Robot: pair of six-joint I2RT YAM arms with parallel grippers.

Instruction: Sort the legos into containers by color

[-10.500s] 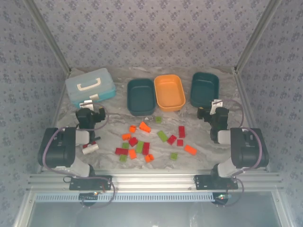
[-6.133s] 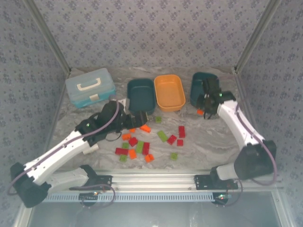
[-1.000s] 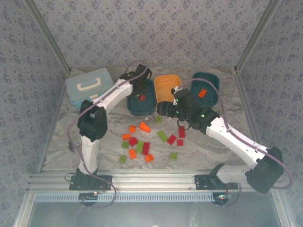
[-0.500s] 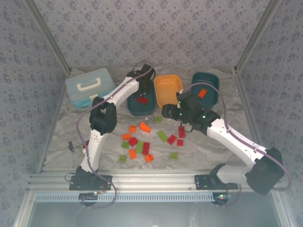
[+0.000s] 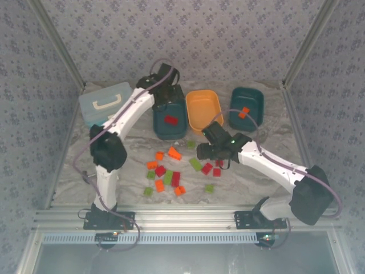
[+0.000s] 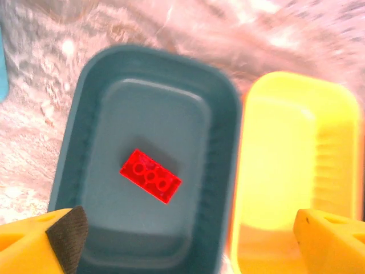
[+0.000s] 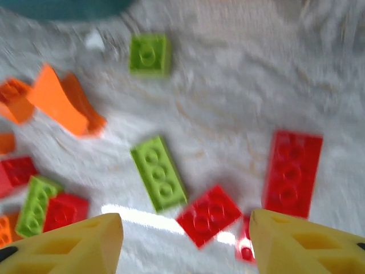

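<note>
Light blue case (image 5: 96,109), far left

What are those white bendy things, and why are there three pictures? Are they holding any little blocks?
They are two robot arms, each ending in a two-finger gripper. One picture looks down from above on the whole table. The other two come from small cameras on the wrists; the yellow shapes at the bottom are the fingers. The left gripper hangs open over a teal tub with one red brick in it, beside the orange tub. The right gripper is open over loose bricks, among them a green brick. Neither holds anything. A second teal tub has an orange brick.
</note>
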